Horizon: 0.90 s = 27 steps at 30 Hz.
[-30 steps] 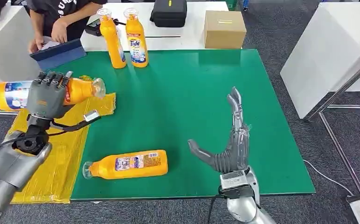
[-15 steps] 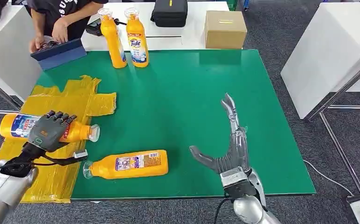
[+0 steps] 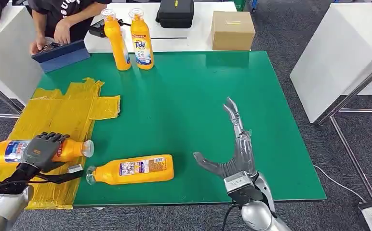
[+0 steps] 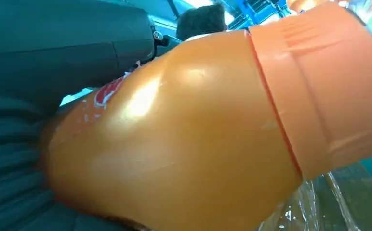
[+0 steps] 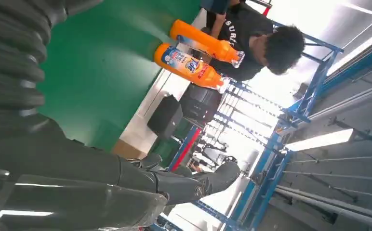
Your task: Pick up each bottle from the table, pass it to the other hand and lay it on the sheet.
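Here we see the held bottle (image 3: 39,150) lying sideways in the left hand (image 3: 42,149), low over the near end of the yellow sheet (image 3: 61,115), its cap pointing toward the green mat (image 3: 189,110). From the head view the fingers (image 3: 51,138) wrap over the bottle's middle, with its labelled base sticking out past them on the far side from the mat. The left wrist view adds what the head view cannot: the orange body (image 4: 174,139) and cap pressed right up against the palm, with crinkled sheet beneath; whether the bottle touches the sheet we cannot tell.

Just beyond the held cap, a second bottle (image 3: 131,169) lies on its side on the mat, between the two hands. The right hand (image 3: 234,144) hovers over the mat holding nothing, fingers (image 3: 233,113) stretched out and thumb splayed toward that lying bottle. Past its fingertips the right wrist view shows two upright bottles (image 5: 193,65) at the bench's far edge, with a person (image 5: 251,43) behind them. The head view also shows a cardboard box (image 3: 231,30) and a black case (image 3: 175,13) there.
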{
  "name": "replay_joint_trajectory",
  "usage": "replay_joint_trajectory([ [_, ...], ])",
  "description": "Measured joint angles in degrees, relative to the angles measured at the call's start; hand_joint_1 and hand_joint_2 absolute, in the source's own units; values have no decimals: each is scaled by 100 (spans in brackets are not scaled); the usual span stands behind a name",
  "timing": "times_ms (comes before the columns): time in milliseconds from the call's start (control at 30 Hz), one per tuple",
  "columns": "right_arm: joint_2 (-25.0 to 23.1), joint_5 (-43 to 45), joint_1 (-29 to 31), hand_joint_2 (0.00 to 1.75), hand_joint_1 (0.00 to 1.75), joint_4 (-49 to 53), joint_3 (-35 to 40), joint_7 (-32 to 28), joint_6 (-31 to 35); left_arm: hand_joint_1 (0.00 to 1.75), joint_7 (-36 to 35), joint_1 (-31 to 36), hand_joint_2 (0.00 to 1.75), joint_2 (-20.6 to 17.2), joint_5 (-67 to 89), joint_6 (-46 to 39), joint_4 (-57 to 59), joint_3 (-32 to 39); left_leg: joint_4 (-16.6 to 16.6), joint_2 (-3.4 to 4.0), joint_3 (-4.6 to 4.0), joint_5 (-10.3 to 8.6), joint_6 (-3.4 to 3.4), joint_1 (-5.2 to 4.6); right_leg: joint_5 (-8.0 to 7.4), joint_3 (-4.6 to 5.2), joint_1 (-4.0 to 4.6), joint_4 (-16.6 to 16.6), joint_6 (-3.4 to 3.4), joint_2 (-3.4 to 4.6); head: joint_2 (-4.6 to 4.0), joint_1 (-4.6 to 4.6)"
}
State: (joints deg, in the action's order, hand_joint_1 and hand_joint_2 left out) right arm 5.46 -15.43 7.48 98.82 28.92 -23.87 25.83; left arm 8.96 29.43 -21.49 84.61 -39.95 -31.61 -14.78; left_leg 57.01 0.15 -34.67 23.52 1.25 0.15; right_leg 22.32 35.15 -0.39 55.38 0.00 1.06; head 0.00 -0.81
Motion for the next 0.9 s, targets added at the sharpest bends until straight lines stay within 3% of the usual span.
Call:
replay_joint_trajectory([
  [900, -11, 0, 0, 175, 0, 0, 0, 0, -2, 175, 2, 46, 175, 22, 0, 0, 123, 42, 0, 0, 8, -1, 0, 1, 0, -7, 1, 0, 0, 0, 0, 0],
])
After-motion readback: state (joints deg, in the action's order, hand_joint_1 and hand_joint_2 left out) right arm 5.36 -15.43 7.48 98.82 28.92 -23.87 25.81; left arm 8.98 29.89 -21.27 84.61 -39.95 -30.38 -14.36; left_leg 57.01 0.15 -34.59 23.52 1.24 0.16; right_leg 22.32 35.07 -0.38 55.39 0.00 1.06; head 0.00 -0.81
